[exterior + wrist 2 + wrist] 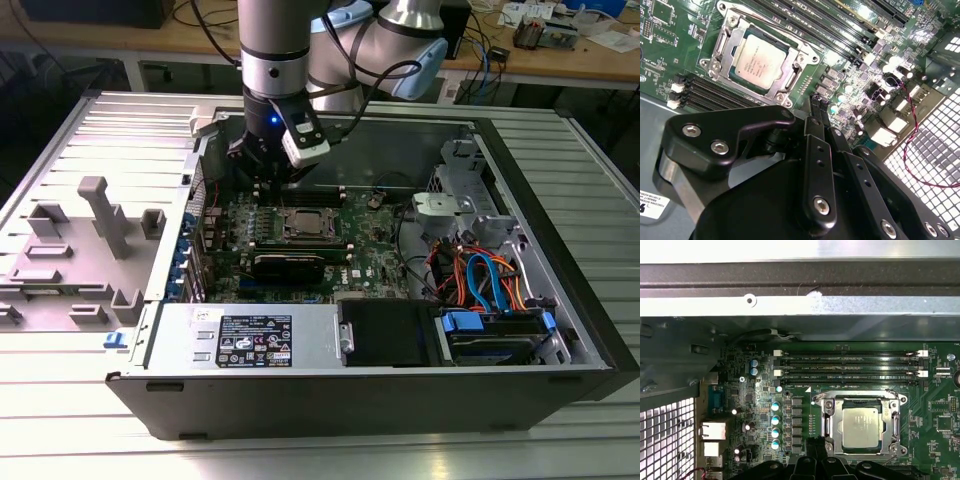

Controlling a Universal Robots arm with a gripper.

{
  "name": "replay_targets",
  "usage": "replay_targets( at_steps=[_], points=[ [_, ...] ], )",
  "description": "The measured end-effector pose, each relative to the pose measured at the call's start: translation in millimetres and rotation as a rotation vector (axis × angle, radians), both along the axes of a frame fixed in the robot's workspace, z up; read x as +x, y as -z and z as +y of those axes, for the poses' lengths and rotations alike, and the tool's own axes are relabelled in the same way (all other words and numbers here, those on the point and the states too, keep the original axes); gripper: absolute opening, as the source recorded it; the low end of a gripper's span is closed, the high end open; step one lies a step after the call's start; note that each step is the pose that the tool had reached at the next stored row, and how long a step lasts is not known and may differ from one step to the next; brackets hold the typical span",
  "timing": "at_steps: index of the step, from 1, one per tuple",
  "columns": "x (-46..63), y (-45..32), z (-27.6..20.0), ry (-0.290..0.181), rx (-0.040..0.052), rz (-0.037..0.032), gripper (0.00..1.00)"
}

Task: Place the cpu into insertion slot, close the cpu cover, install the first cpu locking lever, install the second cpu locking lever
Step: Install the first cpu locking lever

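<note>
Your tool (819,102) has its tips pinched close together and holds nothing, hanging low over the green board (665,65). Just past its tips, the cpu (760,59) sits in the insertion slot (788,75). The cpu cover (724,47) lies flat around the cpu.

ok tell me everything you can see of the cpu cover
The cpu cover is a thin frame plate of bright silver metal, square with a square window. It lies flat over the insertion slot on the green motherboard, beside the long black memory slots. The cpu shows its dull grey top through the window. The tool hangs close to one corner; whether it touches the cover cannot be told.
</note>
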State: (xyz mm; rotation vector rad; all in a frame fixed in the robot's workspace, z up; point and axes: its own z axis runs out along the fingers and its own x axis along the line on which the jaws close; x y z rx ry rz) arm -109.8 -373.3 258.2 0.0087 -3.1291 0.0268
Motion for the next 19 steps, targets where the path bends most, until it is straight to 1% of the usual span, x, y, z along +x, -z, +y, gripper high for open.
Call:
replay_targets(
  at_steps=[3, 6, 8, 9, 19],
  points=[
    [0.0, 0.0, 0.0, -0.014, 0.0, 0.0, 0.11],
    [0.0, 0.0, 0.0, -0.048, -0.0001, 0.0, 0.11],
    [0.0, 0.0, 0.0, -0.091, 0.0, 0.0, 0.11],
    [0.0, 0.0, 0.0, -0.103, 0.0, 0.0, 0.11],
    [1.4, 0.0, 0.0, -0.106, 0.0, -0.0001, 0.11]
  ],
)
